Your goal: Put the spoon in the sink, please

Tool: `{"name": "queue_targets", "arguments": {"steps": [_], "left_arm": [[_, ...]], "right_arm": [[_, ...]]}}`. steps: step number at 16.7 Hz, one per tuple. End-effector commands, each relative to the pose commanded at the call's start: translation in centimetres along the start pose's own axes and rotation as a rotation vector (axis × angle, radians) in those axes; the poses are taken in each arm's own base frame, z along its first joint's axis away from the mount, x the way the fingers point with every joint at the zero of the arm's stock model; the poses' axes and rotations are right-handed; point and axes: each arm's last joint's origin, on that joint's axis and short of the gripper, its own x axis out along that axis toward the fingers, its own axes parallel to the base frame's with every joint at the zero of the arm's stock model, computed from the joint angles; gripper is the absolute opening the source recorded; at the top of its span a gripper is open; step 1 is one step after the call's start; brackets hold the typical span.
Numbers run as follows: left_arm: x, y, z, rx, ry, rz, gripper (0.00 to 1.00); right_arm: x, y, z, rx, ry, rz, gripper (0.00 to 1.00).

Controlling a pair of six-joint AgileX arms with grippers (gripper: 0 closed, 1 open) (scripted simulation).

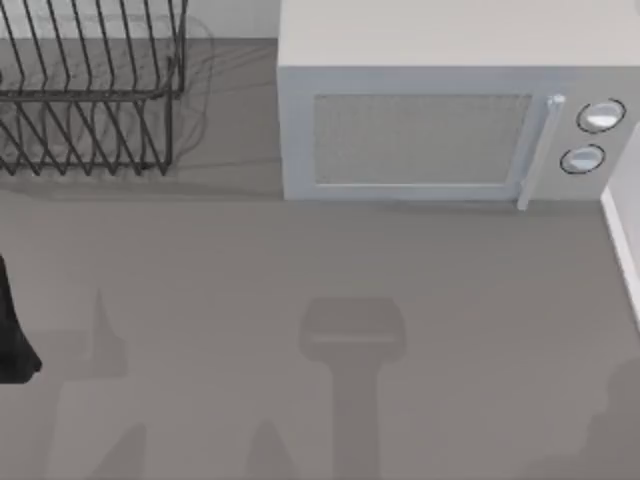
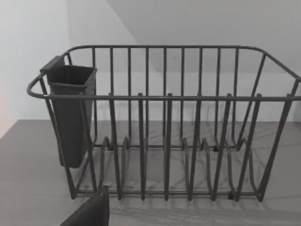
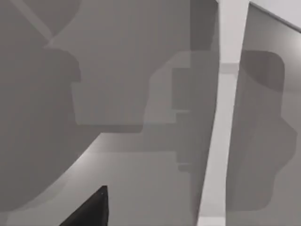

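At the far left edge of the top view, the dark body of the left arm [image 1: 12,335] rises over the grey bench [image 1: 300,260]. A dark tip of the left gripper [image 2: 91,212] shows at the edge of the left wrist view; whether its jaws are open or closed cannot be told.

Behind the left arm, at the back left of the bench, stands a dark wire dish rack [image 1: 90,94]. The left wrist view faces this rack [image 2: 164,97] side-on: upright bars, a rounded top rail and looped dividers along its floor, with nothing lodged between them. A dark cutlery cup [image 2: 70,117] hangs on the rail at one end of the rack.

To the right of the rack, at the back of the bench, sits a white microwave [image 1: 420,60] with its door shut. A pale upright handle [image 1: 535,150] runs down the door's right side, and two round knobs [image 1: 600,116] are set one above the other just beside it.

At the right edge, a white strip [image 1: 622,240] borders the bench. The right wrist view looks onto the shadowed bench surface and a white strip [image 3: 221,117], with a dark tip of the right gripper [image 3: 89,209] at the frame's edge; the state of its jaws cannot be told.

Where the spoon lies cannot be told from these views.
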Motion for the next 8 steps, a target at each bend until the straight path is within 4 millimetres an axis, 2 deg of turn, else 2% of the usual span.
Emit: {"name": "queue_targets", "arguments": {"steps": [4,6,8], "left_arm": [[0.0,0.0,0.0,0.0,0.0,0.0,1.0],[0.0,0.0,0.0,0.0,0.0,0.0,1.0],[0.0,0.0,0.0,0.0,0.0,0.0,1.0]], "right_arm": [[4.0,0.2,-0.2,0.0,0.0,-0.001,1.0],[4.9,0.4,-0.4,-0.001,0.003,0.004,1.0],[5.0,0.4,-0.4,-0.001,0.003,0.004,1.0]]}}
